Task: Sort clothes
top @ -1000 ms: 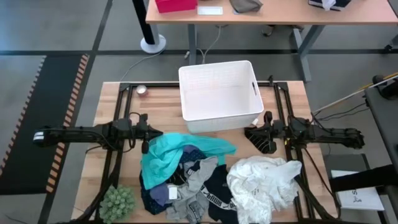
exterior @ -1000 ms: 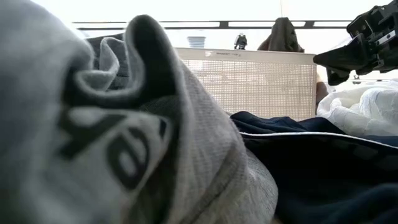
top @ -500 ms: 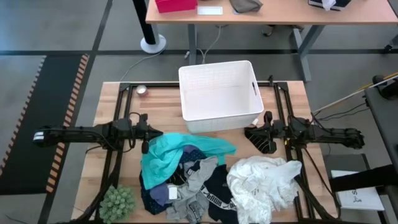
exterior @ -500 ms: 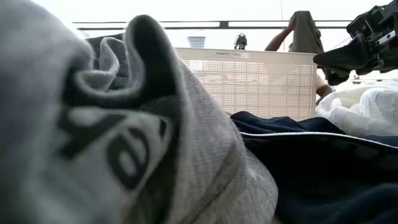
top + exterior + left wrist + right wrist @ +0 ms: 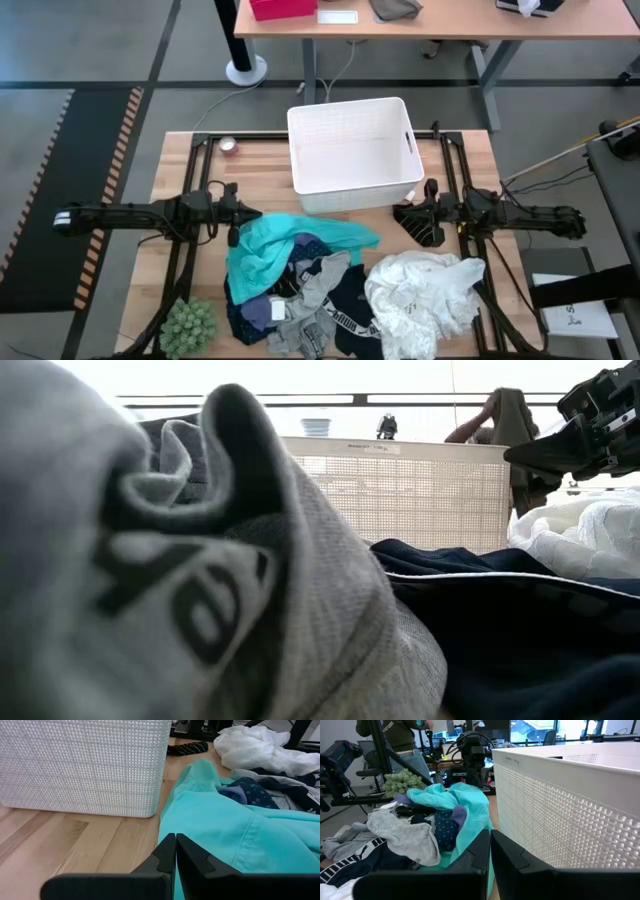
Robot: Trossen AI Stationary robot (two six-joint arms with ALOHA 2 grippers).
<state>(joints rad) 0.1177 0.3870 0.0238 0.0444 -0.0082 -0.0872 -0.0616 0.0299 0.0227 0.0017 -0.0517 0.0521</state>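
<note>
Sorting not begun, I judge: clothes heap point(image 5: 330, 290) lies untouched.

Left gripper point(image 5: 175, 841) fingers pressed together, empty, teal garment point(image 5: 225, 830) just ahead.

Right gripper point(image 5: 489, 838) likewise closed, empty, beside bin point(image 5: 352, 150), white garment point(image 5: 425, 290) close below.

Next, my call: part left fingers, pinch teal.

Little could be read. The grey garment point(image 5: 150, 590), lying just in front of the white bin point(image 5: 400, 490), bore large dark printed letters, but the folds hid too much to make out a word. A black garment point(image 5: 345, 322) in the pile before that bin carried white print, too small to read. A small dark mark ran along the bin's rim, also illegible.
</note>
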